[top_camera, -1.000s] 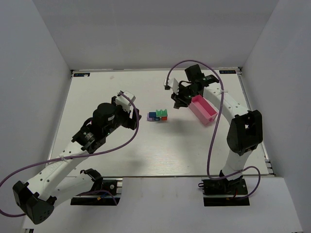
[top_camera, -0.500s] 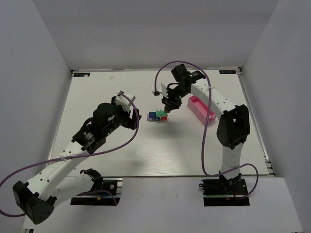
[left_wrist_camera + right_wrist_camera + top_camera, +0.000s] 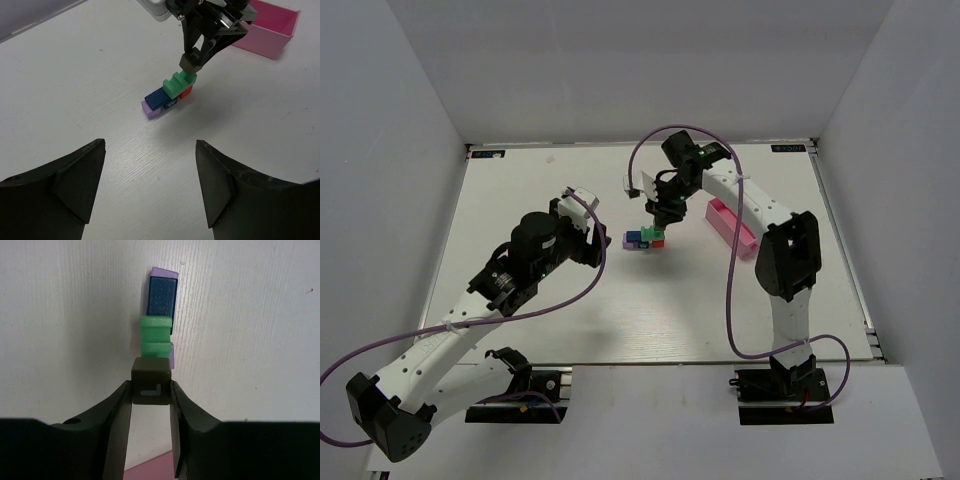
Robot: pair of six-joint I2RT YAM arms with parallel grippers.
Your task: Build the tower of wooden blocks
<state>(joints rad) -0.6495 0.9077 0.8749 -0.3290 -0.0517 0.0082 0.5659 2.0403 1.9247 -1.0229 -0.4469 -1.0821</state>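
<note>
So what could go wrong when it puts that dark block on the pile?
1. The dark cube in the right gripper hangs over one end of the green block, whose top is stepped. It might land crooked and tumble off.
2. The blocks underneath, like the blue block, are small. A push from the gripper on its way down could slide them apart.
</note>
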